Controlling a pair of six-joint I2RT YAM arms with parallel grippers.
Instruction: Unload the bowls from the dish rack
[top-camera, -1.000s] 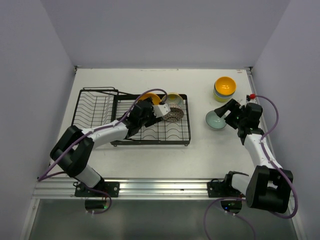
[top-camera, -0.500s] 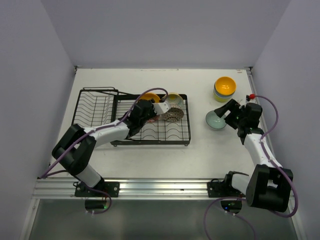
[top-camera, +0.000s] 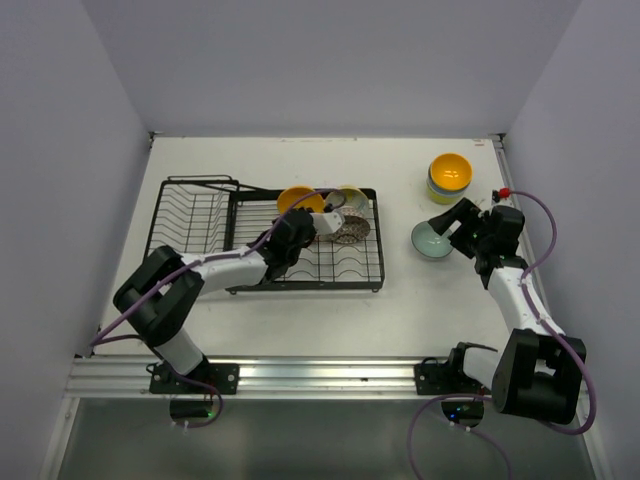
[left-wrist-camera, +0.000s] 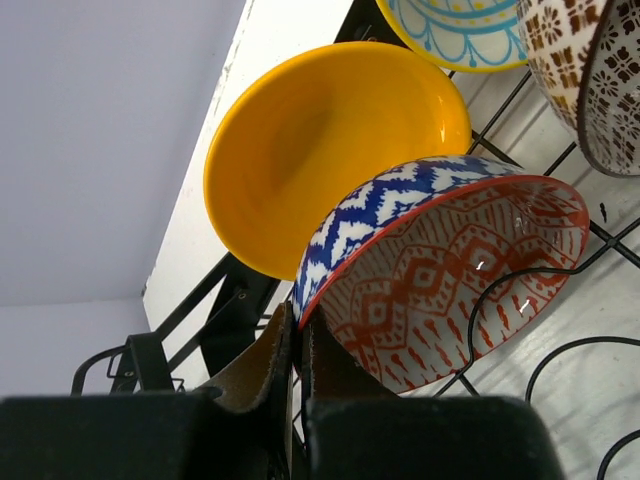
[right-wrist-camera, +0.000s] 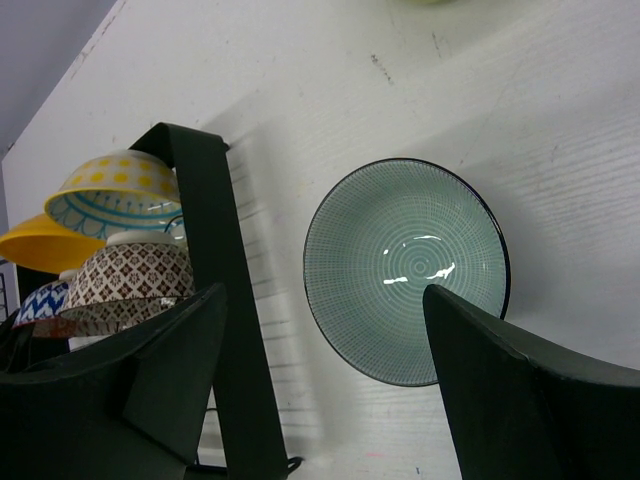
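My left gripper (left-wrist-camera: 297, 338) is shut on the rim of a bowl with a blue zigzag outside and a red pattern inside (left-wrist-camera: 455, 275), which is tilted on the black wire dish rack (top-camera: 192, 218). An orange-yellow bowl (left-wrist-camera: 320, 140) stands just behind it. A light blue patterned bowl (left-wrist-camera: 450, 35) and a brown patterned bowl (left-wrist-camera: 590, 85) sit further right. From above, the left gripper (top-camera: 310, 228) is over the rack's grid tray. My right gripper (right-wrist-camera: 322, 297) hangs open above a pale teal bowl (right-wrist-camera: 405, 270) that rests on the table, not gripped.
A stack of bowls with an orange-yellow one on top (top-camera: 449, 174) stands at the back right of the table. The pale teal bowl (top-camera: 430, 241) lies just in front of it. The rack's black end frame (right-wrist-camera: 215, 300) is left of the right gripper.
My left gripper has shut on the rim of the blue and red bowl and drawn back a little, uncovering the orange-yellow bowl. The right arm has not moved.
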